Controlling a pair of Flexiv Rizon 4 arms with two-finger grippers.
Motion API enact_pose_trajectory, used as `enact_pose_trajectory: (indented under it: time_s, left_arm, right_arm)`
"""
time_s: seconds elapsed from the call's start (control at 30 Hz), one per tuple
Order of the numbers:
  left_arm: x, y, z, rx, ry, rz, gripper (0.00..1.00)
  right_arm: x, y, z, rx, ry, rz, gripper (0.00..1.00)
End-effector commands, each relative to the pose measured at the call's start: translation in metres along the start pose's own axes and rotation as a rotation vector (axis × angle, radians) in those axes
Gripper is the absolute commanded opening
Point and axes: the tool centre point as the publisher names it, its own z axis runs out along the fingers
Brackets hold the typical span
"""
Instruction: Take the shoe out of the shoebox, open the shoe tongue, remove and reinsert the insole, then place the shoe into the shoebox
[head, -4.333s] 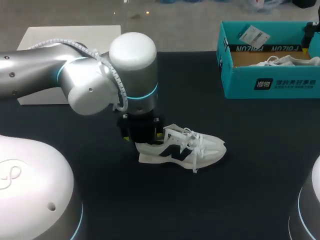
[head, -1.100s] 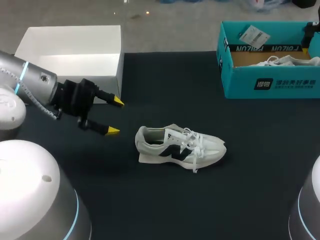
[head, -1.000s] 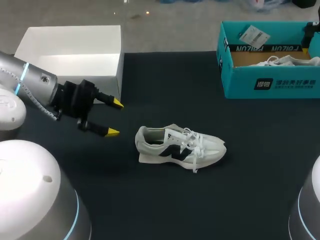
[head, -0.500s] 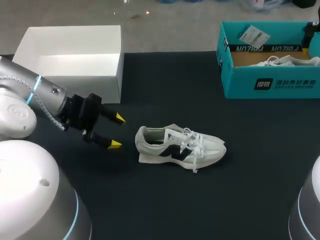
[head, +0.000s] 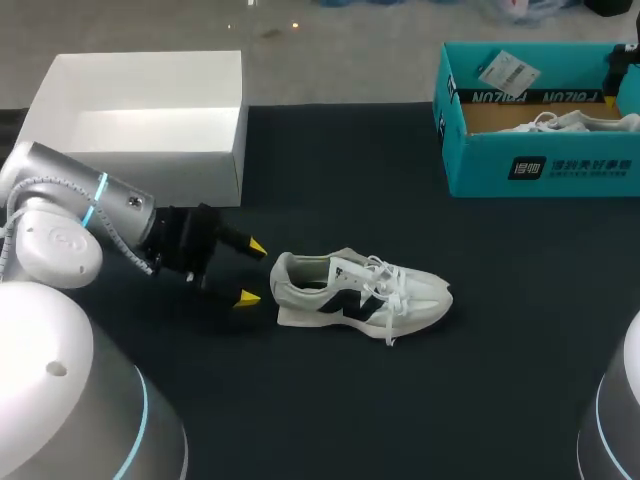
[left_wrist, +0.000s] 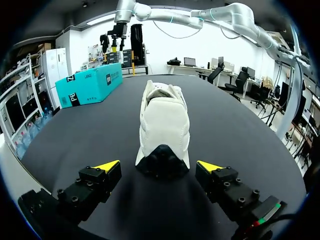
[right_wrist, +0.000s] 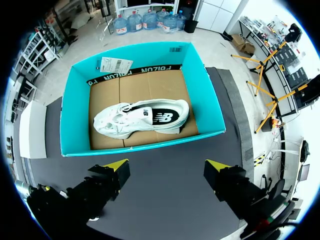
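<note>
White-and-black lace-up sneaker (head: 360, 295) is set on the black table (head: 420, 400), heel just ahead of the left gripper (head: 252, 272), whose fingers are spread wide. The right gripper (right_wrist: 167, 164) is held, fingers parted, above the teal cardboard shoebox (right_wrist: 75, 107), in which a second white sneaker (right_wrist: 142, 117) is laid.

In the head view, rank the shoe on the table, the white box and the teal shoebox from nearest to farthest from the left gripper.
1. Shoe on the table: heel just ahead of the left gripper.
2. White box: beyond the gripper, at the table's far left.
3. Teal shoebox: far right corner.
</note>
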Motion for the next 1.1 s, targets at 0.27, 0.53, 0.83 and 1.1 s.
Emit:
enact_pose_trajectory:
  time_s: [0.27,0.53,0.83,1.1]
  left_arm:
    - [-0.003,0.001,0.025,0.036,0.008,-0.007,1.00]
    - [-0.002,-0.001,0.036,0.062,0.019,-0.005,1.00]
    - [-0.002,-0.005,0.049,0.079,0.052,0.007,1.00]
    - [-0.004,-0.009,0.061,0.091,0.075,0.012,1.00]
  right_arm:
    - [0.000,-0.001,0.000,-0.002,-0.001,0.001,1.00]
    - [0.000,-0.001,0.000,-0.002,-0.001,0.001,1.00]
    - [0.000,-0.001,0.000,-0.002,-0.001,0.001,1.00]
    - [0.000,-0.001,0.000,-0.002,-0.001,0.001,1.00]
